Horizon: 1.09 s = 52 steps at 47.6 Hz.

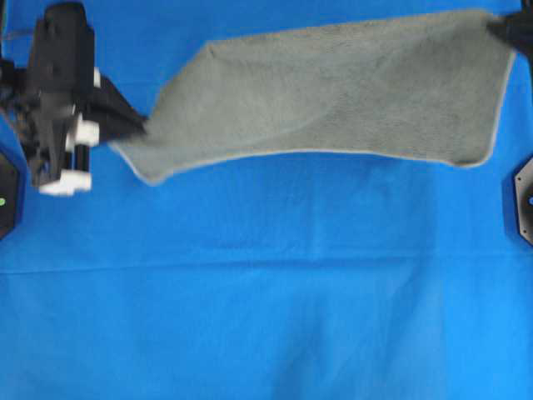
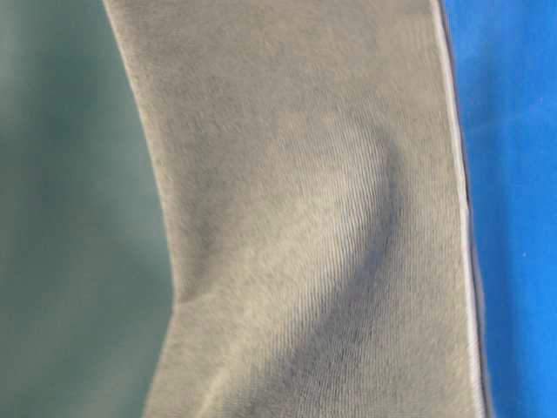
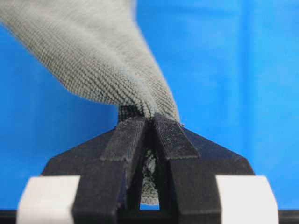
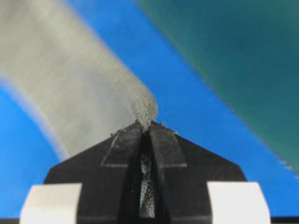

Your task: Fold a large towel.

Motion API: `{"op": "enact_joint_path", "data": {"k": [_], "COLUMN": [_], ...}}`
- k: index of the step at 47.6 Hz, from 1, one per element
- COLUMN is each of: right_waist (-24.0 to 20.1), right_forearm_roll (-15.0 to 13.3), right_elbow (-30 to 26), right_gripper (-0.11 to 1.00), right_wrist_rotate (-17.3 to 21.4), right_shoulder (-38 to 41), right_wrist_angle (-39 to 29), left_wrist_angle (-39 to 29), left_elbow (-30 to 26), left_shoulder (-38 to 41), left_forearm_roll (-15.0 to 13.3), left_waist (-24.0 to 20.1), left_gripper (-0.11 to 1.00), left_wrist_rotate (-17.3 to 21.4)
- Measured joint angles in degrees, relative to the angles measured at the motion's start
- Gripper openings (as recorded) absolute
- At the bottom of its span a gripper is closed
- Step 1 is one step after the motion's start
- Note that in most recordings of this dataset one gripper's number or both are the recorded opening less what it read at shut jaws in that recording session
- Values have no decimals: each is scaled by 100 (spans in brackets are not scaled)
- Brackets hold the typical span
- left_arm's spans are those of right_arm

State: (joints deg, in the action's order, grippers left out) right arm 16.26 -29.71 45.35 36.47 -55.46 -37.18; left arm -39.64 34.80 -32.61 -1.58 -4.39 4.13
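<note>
The grey-green towel hangs stretched across the far half of the scene above the blue table covering, its pale stitched lower edge running nearly straight. My left gripper is shut on the towel's left corner; in the left wrist view bunched cloth runs up from the closed tips. My right gripper is shut on the towel's upper right corner at the frame's edge; in the right wrist view the cloth leads away to the upper left. Seen from table level, the towel fills most of the frame.
The blue table covering spreads over the whole near half, with a faint crease line across it. Black arm bases sit at the left edge and right edge.
</note>
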Motion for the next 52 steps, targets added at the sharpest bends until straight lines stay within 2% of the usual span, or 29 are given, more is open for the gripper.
{"op": "enact_joint_path", "data": {"k": [6,13,21,28,32,44,52], "right_waist": [738,1679,2232,2338,2329,2268,2153], "right_forearm_roll": [-105,-123,-114,-97,-88,-70,-70], "right_elbow": [-35,-35,-123,-378,-580,-1248,-1450], "right_gripper": [4,4,4,4,4,4,4], "right_wrist_rotate": [185,316,475,562,562,571,554], "right_shoulder": [132,457,1037,1890,2364,3454,3700], "right_wrist_angle": [229,914,1819,2505,2848,3524,3577], "left_wrist_angle": [510,1134,1644,1854,1890,2065,2391], "left_elbow": [-79,-246,-606,-1037,-1310,-2109,-2628], "left_shoulder": [141,439,949,1450,1723,2531,3182], "left_forearm_roll": [9,0,0,9,9,18,18], "left_waist": [598,1134,1556,1898,2048,2188,2215], "left_gripper": [3,3,3,3,3,3,3], "left_wrist_rotate": [-114,-149,-176,-185,-316,-1195,-1503]}}
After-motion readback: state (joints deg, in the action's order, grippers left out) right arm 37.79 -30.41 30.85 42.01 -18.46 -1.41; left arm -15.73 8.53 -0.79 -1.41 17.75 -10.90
